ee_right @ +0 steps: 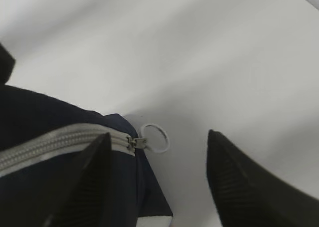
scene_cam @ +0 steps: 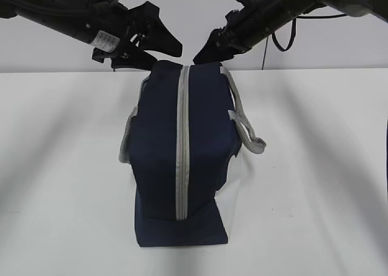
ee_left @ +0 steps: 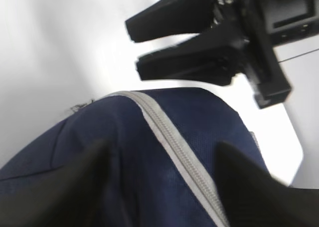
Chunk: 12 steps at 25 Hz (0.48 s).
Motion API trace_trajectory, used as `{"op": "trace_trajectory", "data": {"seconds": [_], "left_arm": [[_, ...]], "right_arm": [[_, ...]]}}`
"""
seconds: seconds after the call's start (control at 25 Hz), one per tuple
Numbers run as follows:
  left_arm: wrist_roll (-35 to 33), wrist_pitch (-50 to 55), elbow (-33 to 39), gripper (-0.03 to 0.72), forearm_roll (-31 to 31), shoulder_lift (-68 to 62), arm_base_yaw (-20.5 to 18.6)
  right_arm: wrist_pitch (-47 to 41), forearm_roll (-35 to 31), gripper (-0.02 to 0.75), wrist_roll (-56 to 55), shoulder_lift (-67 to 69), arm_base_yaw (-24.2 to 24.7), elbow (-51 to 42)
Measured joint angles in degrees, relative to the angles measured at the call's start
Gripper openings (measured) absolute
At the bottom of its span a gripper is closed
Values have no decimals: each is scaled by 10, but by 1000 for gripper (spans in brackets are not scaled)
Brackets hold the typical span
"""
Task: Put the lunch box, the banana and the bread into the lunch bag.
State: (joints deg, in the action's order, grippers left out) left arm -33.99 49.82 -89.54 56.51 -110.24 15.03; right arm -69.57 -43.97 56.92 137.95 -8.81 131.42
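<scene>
White table [scene_cam: 315, 167] carries the navy lunch bag [scene_cam: 160, 142] at its middle, standing upright with the grey zipper strip [scene_cam: 182, 142] shut along its top. Both arms hover over the bag's far end — the left gripper [scene_cam: 159, 50] with fingers spread, the right gripper [scene_cam: 209, 50] likewise spread, holding nothing. The metal ring pull [ee_right: 155, 137] hangs at the zipper's end.
</scene>
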Motion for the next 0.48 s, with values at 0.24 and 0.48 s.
{"op": "trace_trajectory", "data": {"seconds": [0.24, 0.48], "left_arm": [[0, 15, 0, 585, -14, 3, -26], [24, 44, 0, 564, -50, 29, -41]], "right_arm": [[-6, -1, 549, -61, 0, 0, 39], [-8, 94, 556, -210, -8, 0, 49]]}}
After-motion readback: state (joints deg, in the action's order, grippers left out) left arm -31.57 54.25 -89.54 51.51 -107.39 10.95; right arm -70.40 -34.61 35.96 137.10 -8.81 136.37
